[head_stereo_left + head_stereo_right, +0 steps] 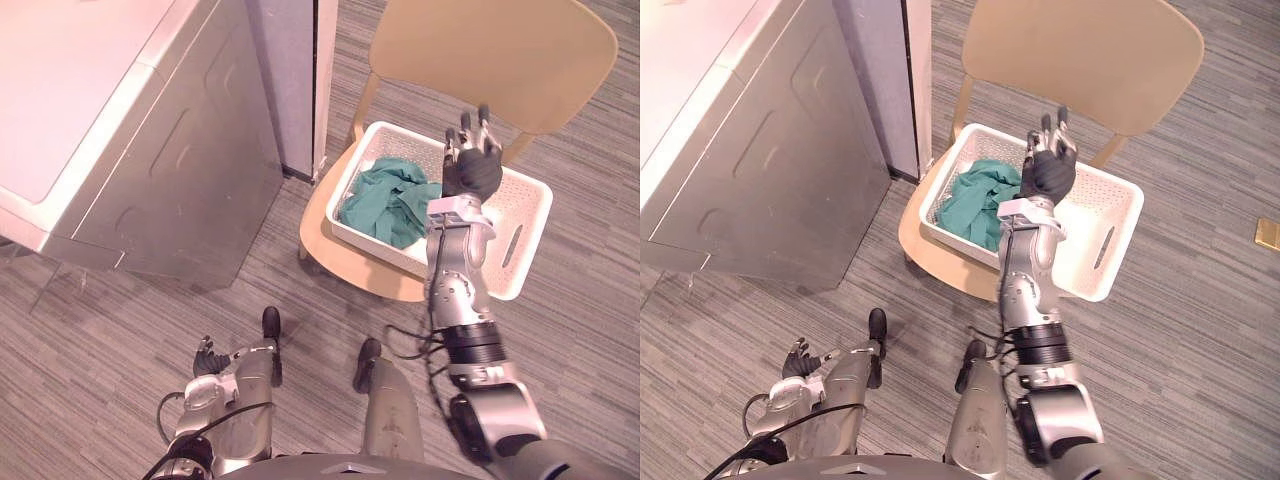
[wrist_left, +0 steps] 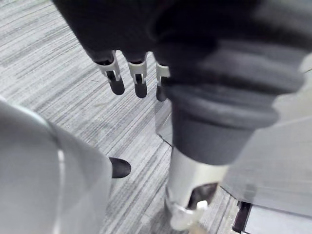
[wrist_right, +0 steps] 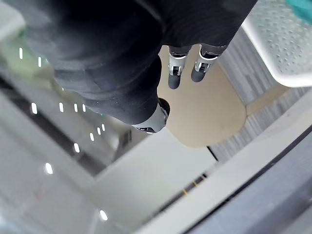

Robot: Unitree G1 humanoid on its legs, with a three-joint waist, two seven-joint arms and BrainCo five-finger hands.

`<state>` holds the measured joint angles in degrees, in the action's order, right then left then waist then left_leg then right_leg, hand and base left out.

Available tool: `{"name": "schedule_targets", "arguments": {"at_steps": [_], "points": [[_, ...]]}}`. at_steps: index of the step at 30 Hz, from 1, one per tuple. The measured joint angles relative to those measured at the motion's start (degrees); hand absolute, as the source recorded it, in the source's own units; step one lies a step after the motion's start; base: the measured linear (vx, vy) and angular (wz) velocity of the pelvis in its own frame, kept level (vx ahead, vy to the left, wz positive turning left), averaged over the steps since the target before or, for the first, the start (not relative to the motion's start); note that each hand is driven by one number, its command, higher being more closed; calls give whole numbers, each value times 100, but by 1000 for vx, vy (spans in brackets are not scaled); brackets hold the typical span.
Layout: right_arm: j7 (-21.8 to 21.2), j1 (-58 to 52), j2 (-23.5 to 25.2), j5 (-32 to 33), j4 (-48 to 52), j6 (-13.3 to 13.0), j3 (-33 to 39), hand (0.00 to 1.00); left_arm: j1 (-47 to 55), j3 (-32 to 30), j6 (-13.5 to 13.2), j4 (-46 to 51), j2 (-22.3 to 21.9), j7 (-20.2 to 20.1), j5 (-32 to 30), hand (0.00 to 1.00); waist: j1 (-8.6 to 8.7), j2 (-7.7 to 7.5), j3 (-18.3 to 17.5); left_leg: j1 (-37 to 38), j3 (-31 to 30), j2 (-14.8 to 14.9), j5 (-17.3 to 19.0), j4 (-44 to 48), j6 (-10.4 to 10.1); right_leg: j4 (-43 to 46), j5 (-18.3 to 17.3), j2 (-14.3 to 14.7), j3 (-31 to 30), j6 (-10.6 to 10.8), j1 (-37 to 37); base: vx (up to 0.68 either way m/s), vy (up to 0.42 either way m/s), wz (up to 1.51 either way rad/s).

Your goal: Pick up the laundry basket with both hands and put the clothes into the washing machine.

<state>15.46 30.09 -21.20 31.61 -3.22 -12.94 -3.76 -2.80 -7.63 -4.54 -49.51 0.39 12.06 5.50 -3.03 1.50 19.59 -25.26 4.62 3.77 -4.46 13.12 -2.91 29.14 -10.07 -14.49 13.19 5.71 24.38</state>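
A white perforated laundry basket [image 1: 527,205] stands on the seat of a light wooden chair [image 1: 500,50]. Crumpled green clothes [image 1: 390,200] lie in the basket's left half. My right hand [image 1: 470,168] hovers over the middle of the basket, open, fingers straight and pointing away toward the chair back, touching nothing. In the right wrist view its fingertips [image 3: 174,80] show against the chair, with a basket corner [image 3: 287,44] beside them. My left hand [image 1: 205,358] hangs low at my side above the floor, fingers relaxed and empty. The silver washing machine [image 1: 150,150] stands at the left.
A grey upright panel [image 1: 290,80] stands between the washing machine and the chair. A small tan object [image 1: 1268,233] lies on the striped grey floor at the far right. Open floor stretches between me and the chair.
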Motion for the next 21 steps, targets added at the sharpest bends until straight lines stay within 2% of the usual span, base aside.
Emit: {"name": "schedule_targets", "arguments": {"at_steps": [1, 4, 7, 8, 14, 21], "points": [[-141, 44, -375, -1213, -9, 331, -141, 0, 32, 59, -11, -18, 54, -36, -140, 0, -3, -1, 0, 0, -2, 6, -7, -15, -7, -11, 1, 8, 6, 0, 4, 0, 0, 0], [-496, 480, -838, -3552, -438, 867, -626, 0, 53, 123, -75, -41, 94, -143, -254, 0, 5, -4, 0, -28, 7, 45, -14, -24, -17, -53, 27, 51, 6, -12, 33, 20, -17, -4], [-719, 854, -965, -4676, -977, 1070, -962, 0, 52, 166, -164, -3, 104, -252, -353, 0, -14, -36, -25, -154, -2, 84, -32, -26, -37, -77, 57, 92, 25, -29, 144, 24, -18, -1], [-942, 1089, -1075, -5028, -1369, 1078, -1234, 0, 49, 225, -177, 33, 125, -265, -353, 0, -23, -46, -25, -206, -7, 90, -46, -29, -38, -85, 64, 95, 40, -29, 182, 56, -28, 3], [-1220, 1702, -1294, -5237, -2429, 1091, -1909, 0, 11, 333, -185, 71, 171, -374, -333, 0, -44, -60, -18, -393, 8, 127, -44, -2, -37, -172, 133, 159, 17, -30, 331, 39, -11, -3], [-1288, 2260, -1463, -5675, -3495, 1208, -2082, 0, -79, 334, -263, 140, 217, -409, -161, 0, -46, -103, 26, -827, 15, 189, -7, 226, -15, -60, 180, 196, -32, -49, 727, 1, -11, -4]]}}
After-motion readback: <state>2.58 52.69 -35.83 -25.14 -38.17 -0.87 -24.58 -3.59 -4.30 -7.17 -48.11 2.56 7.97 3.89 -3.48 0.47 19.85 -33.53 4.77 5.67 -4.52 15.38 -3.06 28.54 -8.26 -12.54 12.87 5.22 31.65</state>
